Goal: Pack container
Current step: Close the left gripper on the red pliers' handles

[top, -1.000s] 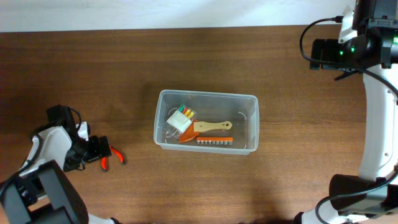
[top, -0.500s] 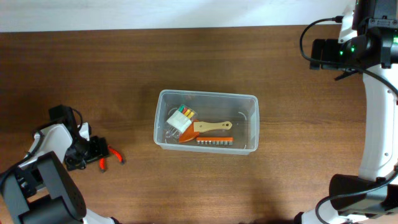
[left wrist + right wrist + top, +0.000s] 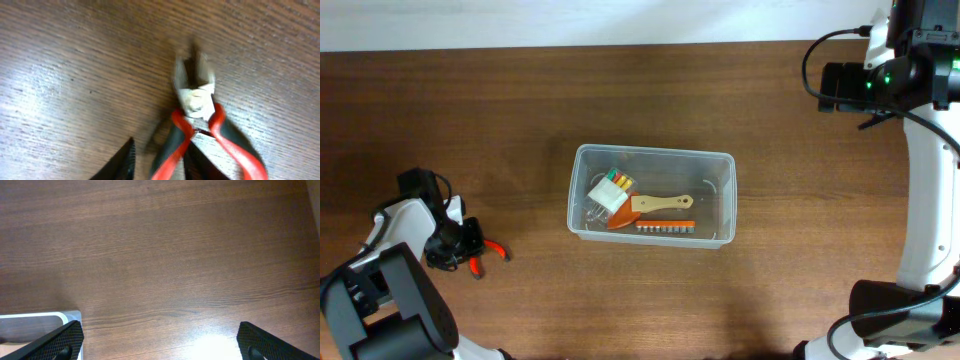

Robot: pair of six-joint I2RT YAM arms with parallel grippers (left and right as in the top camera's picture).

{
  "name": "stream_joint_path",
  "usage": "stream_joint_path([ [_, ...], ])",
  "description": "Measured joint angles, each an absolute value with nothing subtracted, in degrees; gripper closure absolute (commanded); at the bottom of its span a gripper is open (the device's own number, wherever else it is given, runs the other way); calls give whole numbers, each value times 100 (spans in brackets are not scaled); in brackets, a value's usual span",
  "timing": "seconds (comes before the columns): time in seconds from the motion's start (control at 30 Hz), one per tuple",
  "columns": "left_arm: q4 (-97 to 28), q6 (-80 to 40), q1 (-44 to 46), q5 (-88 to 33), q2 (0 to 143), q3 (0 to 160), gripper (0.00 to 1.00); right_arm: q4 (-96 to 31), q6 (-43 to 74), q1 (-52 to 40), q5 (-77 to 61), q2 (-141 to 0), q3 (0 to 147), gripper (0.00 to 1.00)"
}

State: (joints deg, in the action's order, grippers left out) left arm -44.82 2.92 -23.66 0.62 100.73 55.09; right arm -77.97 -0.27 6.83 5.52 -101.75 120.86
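Located container [image 3: 655,150] at the middle of the table [image 3: 520,110], upright, long side running left to right, well apart from both arms. Noted inside it a small clear box of coloured markers [image 3: 610,190] at the left end, a wooden-handled tool [image 3: 665,204] over an orange piece [image 3: 620,222] just beside that box, and a row of small grey items [image 3: 665,228] along the lower wall in the overhead view. Found left end effector [image 3: 468,243] low near the table's left edge, at red-handled pliers [image 3: 490,251] lying flat on the table. Seen from the left wrist: metal nose pointing away, one handle between the dark fingers [image 3: 124,160]. Cannot tell whether pinching that handle or merely straddling it. Found right end effector [image 3: 160,347] spread wide, holding nothing, above bare table, with only a container corner at lower left of its view.
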Motion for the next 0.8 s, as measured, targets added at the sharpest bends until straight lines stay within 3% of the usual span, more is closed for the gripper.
stream_joint_path([
  [0.13,-4407,274,-2377,34,10073,5509,93,-7797,-27,683,552,-10175,12086,1],
  [0.2,-4364,217,-2381,-5,10073,5513,98,-7795,-27,683,554,-10175,12086,1],
  [0.8,-4757,176,-2303,-486,10245,6331,98,-7795,-27,683,552,-10175,12086,1],
])
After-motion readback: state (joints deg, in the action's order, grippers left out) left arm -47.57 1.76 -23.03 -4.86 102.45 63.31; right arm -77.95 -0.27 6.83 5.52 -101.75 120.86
